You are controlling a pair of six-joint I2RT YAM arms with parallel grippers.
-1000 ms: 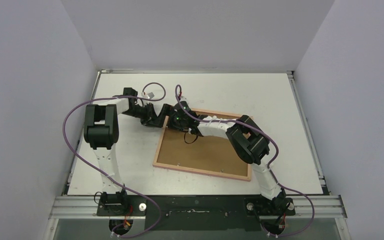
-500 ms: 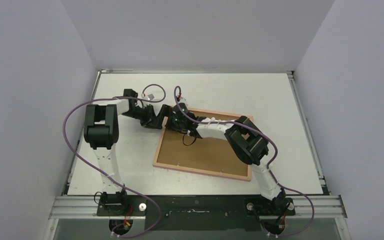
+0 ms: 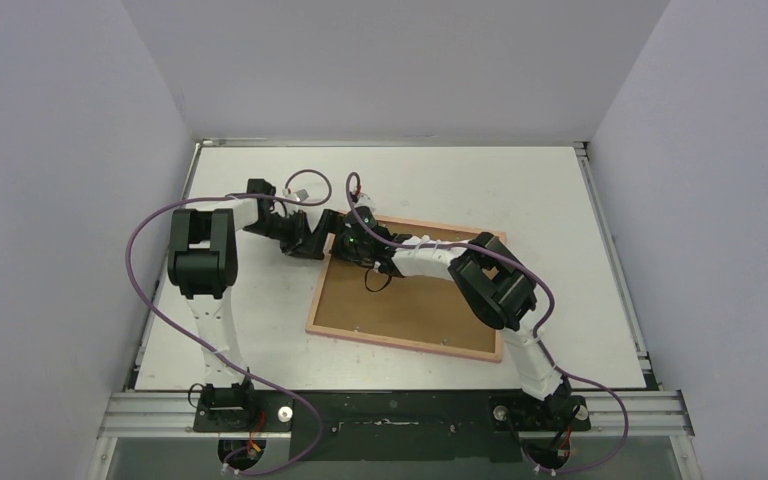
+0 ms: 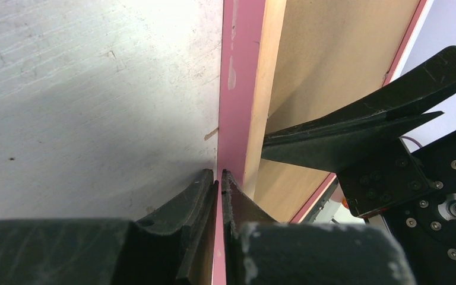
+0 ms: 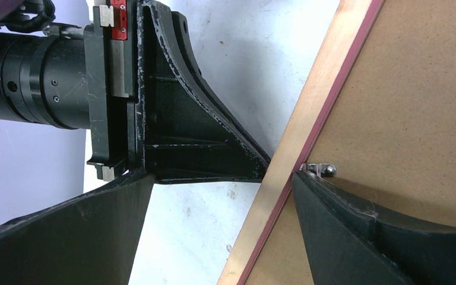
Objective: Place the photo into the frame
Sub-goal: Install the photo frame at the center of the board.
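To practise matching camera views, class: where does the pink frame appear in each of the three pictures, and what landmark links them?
Top external: the frame lies right of centre, back side up.
Left wrist: its pink rail runs vertically up the middle.
Right wrist: the rail crosses diagonally from top right to bottom centre.
Shared landmark: the left gripper, closed at that rail, shows in all three.

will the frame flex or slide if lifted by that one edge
Probably stiff: the frame looks straight with the left end effector closed at one thin rail. Likely light, so it may slide on the smooth table. The narrow lip could slip free.
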